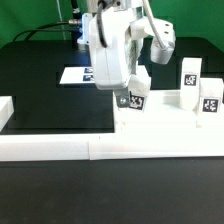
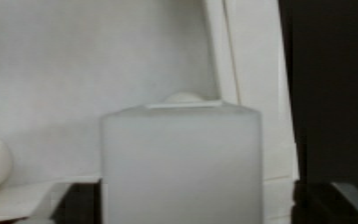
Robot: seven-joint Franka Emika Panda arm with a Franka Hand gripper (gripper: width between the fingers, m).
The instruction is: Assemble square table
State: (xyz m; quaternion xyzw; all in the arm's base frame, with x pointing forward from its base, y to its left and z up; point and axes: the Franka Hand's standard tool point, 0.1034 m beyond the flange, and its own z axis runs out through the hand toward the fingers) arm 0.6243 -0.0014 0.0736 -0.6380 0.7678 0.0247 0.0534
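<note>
My gripper (image 1: 128, 92) is opening around a small white tagged leg (image 1: 134, 97), upright over the exterior view's left part of the white square tabletop slab (image 1: 170, 118). I cannot tell whether the leg touches the slab. In the wrist view the leg (image 2: 179, 150) fills the gap between my dark fingers (image 2: 66, 203), and my gripper (image 2: 194, 208) is letting go of its sides. The slab (image 2: 87, 70) lies behind it. Two more tagged legs (image 1: 189, 74) (image 1: 211, 97) stand on the exterior view's right. Another white piece (image 1: 162, 45) stands behind the arm.
A low white border wall (image 1: 60, 148) runs along the front and up the exterior view's left side (image 1: 8, 108). The marker board (image 1: 75, 73) lies flat on the black table (image 1: 50, 100) behind the arm. The slab's edge borders dark table in the wrist view (image 2: 336, 90).
</note>
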